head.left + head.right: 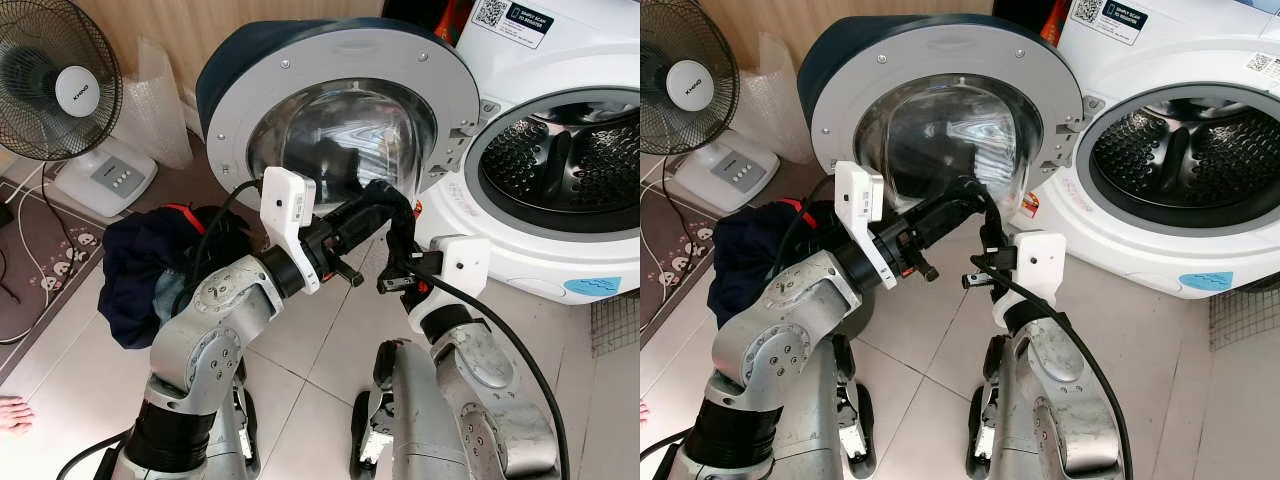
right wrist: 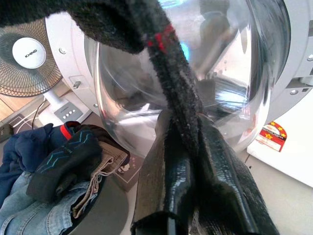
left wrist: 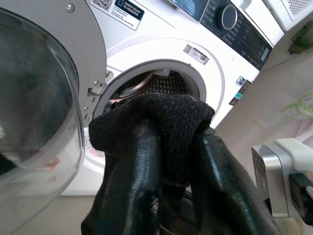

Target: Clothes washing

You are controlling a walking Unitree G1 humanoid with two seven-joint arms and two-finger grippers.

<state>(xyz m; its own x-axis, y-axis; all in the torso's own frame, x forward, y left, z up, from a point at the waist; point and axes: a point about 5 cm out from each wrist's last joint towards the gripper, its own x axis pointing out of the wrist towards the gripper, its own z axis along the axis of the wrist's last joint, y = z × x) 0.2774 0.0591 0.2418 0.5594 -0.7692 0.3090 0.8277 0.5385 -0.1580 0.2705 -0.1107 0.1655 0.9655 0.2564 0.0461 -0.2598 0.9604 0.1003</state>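
A black knitted garment, sock-like in weave, is stretching between the two hands in front of the open washing machine door. The left hand is pinching one end of it, its two black fingers closing tightly with the fabric bunched over their tips. The right hand is gripping the other end, the cloth running as a narrow strip down between its fingers; a small red mark is showing on that strip. The garment is hanging in the air just before the door's glass bowl, to the left of the drum opening and outside it.

The washing machine is standing at the far right, white, with its round door swinging wide to the left. The steel drum is showing its perforated wall and one paddle, and no laundry can be made out inside it.

To the near left, a dark basket is holding a heap of clothes: navy fabric, blue denim, a beige piece and a dark item with teal zigzag lines.

The floor is lying in pale tiles. A standing fan is sitting at the far left on a white base, with a patterned mat and cables beside it, and bubble wrap is leaning against the wall behind.
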